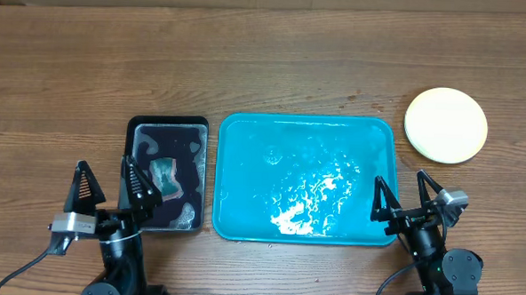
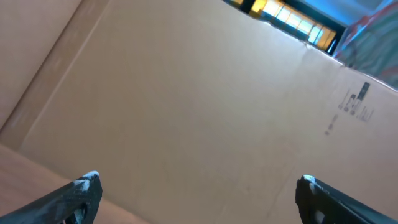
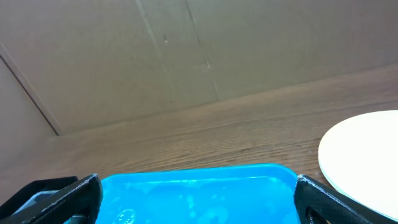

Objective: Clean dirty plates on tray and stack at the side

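Observation:
The turquoise tray (image 1: 244, 164) lies mid-table with no plates in it, only water and white foam on its floor. The plates (image 1: 445, 125) sit as one pale yellow-white round pile on the wood beyond the tray's far right corner; how many are stacked cannot be told. My left gripper (image 1: 105, 169) stands open at the near left, over the black tray's left edge, holding nothing. At the turquoise tray's near right corner my right gripper (image 1: 399, 180) is open and empty. The right wrist view shows the tray (image 3: 199, 193) between the open fingers and a plate (image 3: 364, 155) at right.
A small black tray (image 1: 148, 134) left of the turquoise tray holds foamy water and a teal sponge (image 1: 163, 174). A cardboard wall (image 2: 199, 93) runs along the table's far side. Bare wood surrounds both trays.

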Controlling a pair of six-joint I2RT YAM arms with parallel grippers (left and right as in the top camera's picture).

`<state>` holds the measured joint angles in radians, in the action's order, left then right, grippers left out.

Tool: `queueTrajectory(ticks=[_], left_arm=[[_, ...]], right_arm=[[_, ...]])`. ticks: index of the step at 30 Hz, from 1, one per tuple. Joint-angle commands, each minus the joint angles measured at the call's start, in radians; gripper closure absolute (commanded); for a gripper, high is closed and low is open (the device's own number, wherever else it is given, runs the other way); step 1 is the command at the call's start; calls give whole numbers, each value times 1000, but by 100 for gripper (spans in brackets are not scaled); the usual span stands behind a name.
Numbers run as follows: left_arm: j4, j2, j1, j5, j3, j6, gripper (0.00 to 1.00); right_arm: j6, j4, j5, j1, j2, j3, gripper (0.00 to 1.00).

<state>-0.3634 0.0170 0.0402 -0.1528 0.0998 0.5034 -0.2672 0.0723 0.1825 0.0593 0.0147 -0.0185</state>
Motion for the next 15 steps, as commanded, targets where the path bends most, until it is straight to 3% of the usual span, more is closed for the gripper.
queueTrajectory(ticks=[1,4,8,15], left_arm=[[-64,-14,6,17,-59,10,0],[-123,-14,6,24,-96,10,0],[-72,-14,6,23,-95,9,0],[249,-14,5,90,-95,10,0]], right_arm=[[6,-3,-6,-3,-12,11,0],[6,-3,-6,-3,-12,11,0],[6,-3,-6,-3,-12,11,0],[6,-3,-6,-3,-12,11,0]])
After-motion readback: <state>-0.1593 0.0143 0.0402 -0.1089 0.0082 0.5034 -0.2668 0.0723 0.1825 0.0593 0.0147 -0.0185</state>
